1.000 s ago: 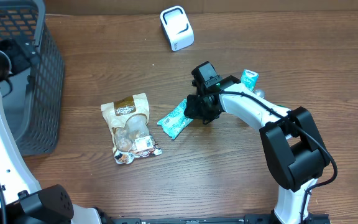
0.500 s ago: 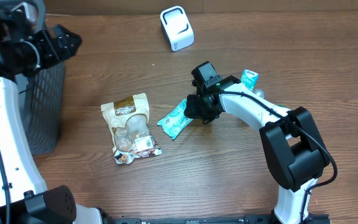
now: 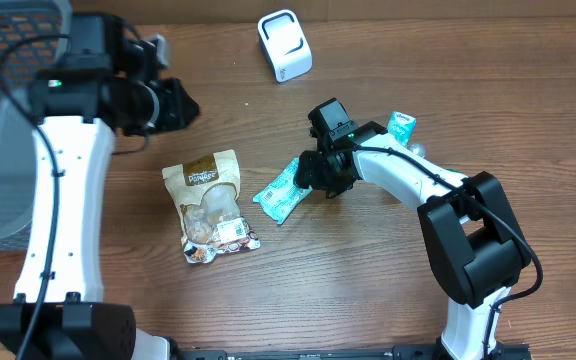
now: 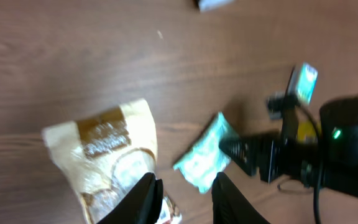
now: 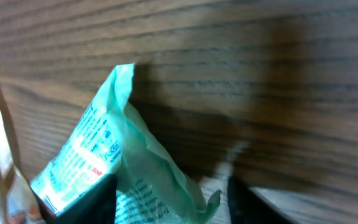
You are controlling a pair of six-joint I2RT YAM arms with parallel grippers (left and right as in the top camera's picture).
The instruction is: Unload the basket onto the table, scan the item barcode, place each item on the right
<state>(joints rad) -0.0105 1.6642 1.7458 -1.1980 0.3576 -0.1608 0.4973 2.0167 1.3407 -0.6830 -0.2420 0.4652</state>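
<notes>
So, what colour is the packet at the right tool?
Teal packet; right wrist view shows it best.

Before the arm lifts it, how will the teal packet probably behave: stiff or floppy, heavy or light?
Probably floppy: the teal packet shows creases and a crumpled edge in the right wrist view. Likely light for its size, since it looks thin where it lies on the table.

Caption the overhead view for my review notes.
Right gripper at the teal packet, left gripper near the snack pouch, white scanner beyond them.

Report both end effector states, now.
Left end effector: partly open, empty.
Right end effector: open, straddling the teal packet, grip not evident.
</notes>
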